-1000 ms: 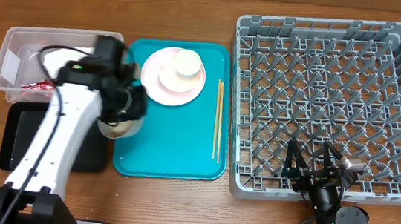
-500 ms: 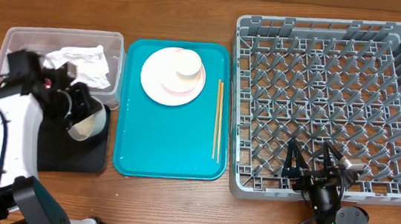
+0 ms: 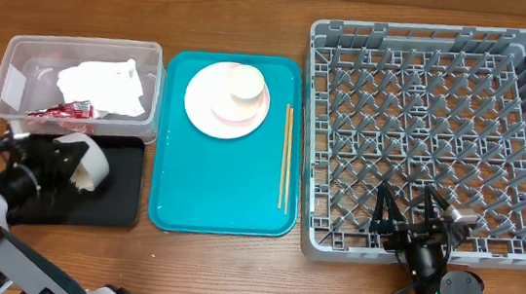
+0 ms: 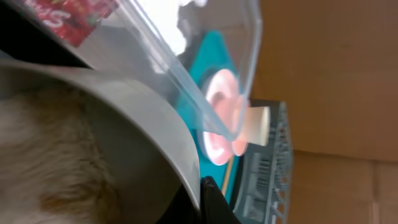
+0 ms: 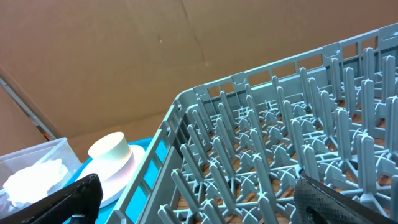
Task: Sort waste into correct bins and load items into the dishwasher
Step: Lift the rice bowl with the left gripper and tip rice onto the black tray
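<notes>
My left gripper [image 3: 53, 166] is shut on the rim of the pale grey bowl [image 3: 91, 162], which tilts on its side over the black tray [image 3: 112, 206]. In the left wrist view the bowl [image 4: 134, 118] fills the lower left of the frame with pale food residue [image 4: 37, 162] inside, its wall pinched at my left gripper [image 4: 200, 200]. The clear tub [image 3: 18, 51] holds the white napkin [image 3: 103, 85] and the red sauce packet [image 3: 59, 111]. Plates [image 3: 220, 105], a cream cup [image 3: 246, 85] and chopsticks [image 3: 286, 154] lie on the teal tray [image 3: 219, 196]. My right gripper [image 3: 414, 218] stands open over the grey dish rack [image 3: 433, 116].
The right wrist view shows rack pegs [image 5: 280, 143] between my spread fingers [image 5: 74, 196], with the cup [image 5: 109, 148] and napkin [image 5: 31, 180] beyond the rack wall. Brown cardboard stands behind the table. The rack fills the table's right half.
My left arm has swung the bowl left and toward the front, from the teal tray's left edge to over the black tray, uncovering the tub. The right arm has not moved.
</notes>
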Motion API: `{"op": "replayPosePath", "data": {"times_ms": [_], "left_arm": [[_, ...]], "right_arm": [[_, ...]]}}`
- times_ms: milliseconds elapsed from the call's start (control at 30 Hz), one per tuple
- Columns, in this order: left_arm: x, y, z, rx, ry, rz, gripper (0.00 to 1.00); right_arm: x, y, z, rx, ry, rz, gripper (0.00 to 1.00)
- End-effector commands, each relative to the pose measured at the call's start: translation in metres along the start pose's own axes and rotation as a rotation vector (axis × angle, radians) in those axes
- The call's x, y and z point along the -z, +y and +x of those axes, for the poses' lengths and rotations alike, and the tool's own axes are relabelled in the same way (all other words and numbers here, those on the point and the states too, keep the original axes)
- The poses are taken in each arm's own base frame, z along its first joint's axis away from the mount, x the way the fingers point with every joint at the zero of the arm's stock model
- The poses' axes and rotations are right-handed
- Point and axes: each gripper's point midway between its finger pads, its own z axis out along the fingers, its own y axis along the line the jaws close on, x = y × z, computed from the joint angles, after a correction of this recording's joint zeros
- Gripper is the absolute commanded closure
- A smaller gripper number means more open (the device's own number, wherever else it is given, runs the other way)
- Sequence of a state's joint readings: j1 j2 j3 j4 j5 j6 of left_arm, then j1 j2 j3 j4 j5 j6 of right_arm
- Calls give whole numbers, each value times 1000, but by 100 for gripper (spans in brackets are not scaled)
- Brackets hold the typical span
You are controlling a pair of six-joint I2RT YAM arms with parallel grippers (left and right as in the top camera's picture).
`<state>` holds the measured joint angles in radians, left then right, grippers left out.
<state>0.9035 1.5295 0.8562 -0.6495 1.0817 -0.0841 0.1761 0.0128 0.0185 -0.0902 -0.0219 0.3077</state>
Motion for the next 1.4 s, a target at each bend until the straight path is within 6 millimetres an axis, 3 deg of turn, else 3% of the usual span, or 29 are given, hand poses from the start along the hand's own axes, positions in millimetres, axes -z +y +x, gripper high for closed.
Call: {"op": "replayPosePath", "data": {"times_ms": [0, 200, 400, 767, 1367], "left_arm": [[11, -28, 4, -63, -35, 227, 96], [14, -37, 6, -128, -55, 332, 96], [24, -59, 9, -222, -66, 471, 96], [24, -62, 11, -210, -61, 486, 96], [25, -61, 20, -41, -22, 490, 96]], "right_arm": [[0, -2, 1, 1, -8, 6, 0], [0, -2, 1, 1, -8, 6, 0], [0, -2, 1, 1, -8, 6, 0], [0, -2, 1, 1, -8, 6, 0], [0, -2, 1, 1, -8, 6, 0]]}}
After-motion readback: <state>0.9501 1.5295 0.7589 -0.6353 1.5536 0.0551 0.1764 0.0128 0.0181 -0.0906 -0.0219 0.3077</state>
